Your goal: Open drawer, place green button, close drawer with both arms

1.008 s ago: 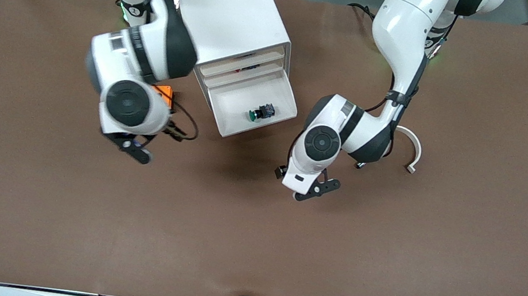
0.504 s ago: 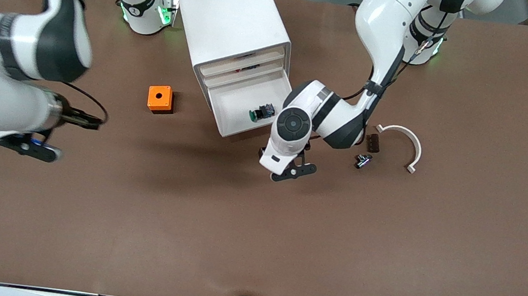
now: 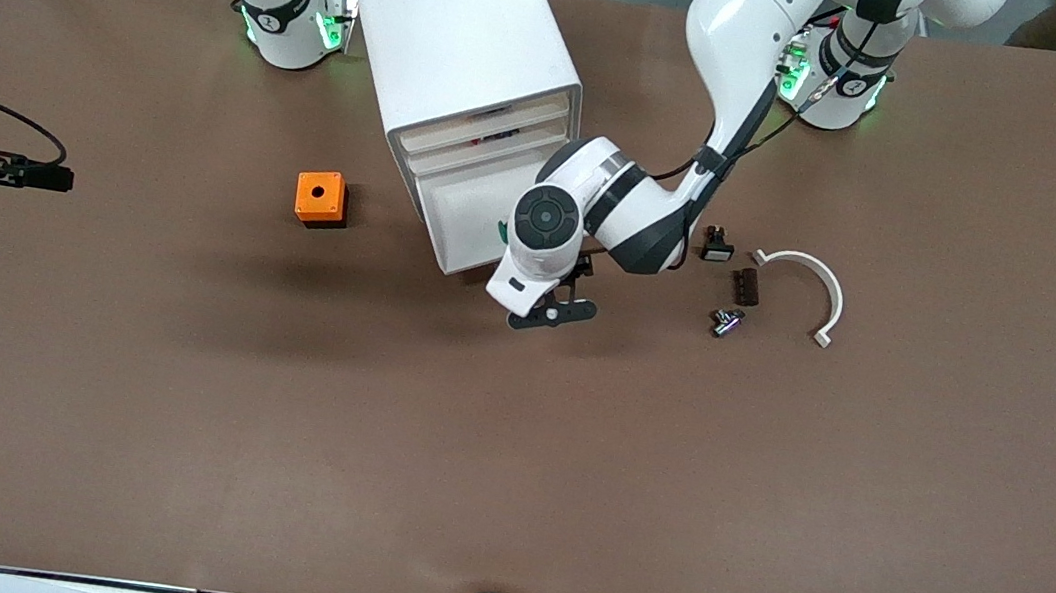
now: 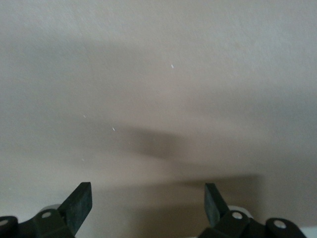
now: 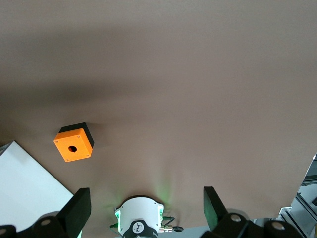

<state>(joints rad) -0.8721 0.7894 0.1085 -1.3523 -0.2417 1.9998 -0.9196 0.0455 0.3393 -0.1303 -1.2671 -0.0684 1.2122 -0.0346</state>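
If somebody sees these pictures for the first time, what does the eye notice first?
First, the white cabinet at the robots' edge of the table, its bottom drawer pulled open. The left arm's open end effector hangs over the table just in front of that drawer, its wrist hiding most of the green button inside. A bright orange box sits beside the cabinet toward the right arm's end.

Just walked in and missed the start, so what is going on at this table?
Neither arm holds anything. The left gripper, open, hangs over the brown table just in front of the pulled-out shallow white plastic drawer of the white boxy cabinet. That arm hides the right part of the tray, so only a speck of green shows. The right gripper, open, waits high at its end of the table, past the orange cube.
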